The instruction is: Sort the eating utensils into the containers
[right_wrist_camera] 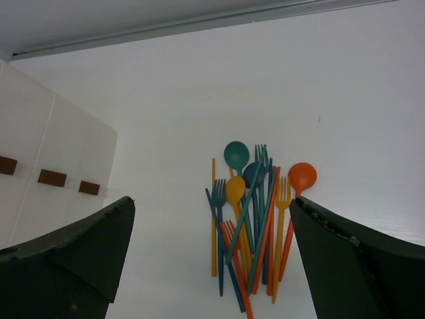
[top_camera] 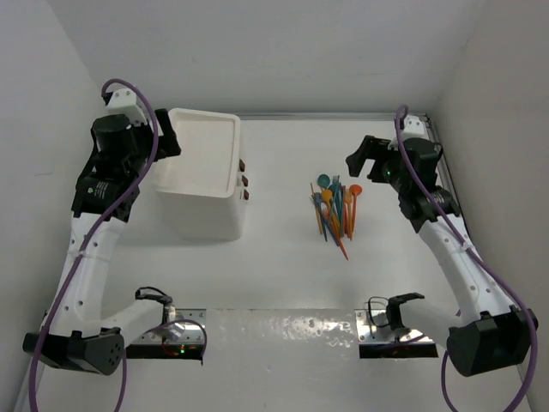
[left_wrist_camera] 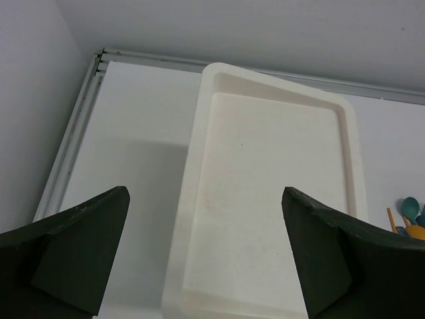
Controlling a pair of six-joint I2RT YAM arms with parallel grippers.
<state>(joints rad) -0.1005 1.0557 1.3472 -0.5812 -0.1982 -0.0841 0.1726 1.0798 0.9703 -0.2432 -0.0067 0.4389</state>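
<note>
Lab cell: white walls (top_camera: 257, 51), white table (top_camera: 283, 275), two robot arms (top_camera: 81, 257)

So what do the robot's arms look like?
Two skinny white arms: the left arm and right arm have chunky black joints. A purple cable loops along each one. Their fingers are dark, flat wedges.

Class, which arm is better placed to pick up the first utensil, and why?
Right. The right pincer, open, hovers close to the utensils, facing them; the left pincer hangs over the drawer unit.
</note>
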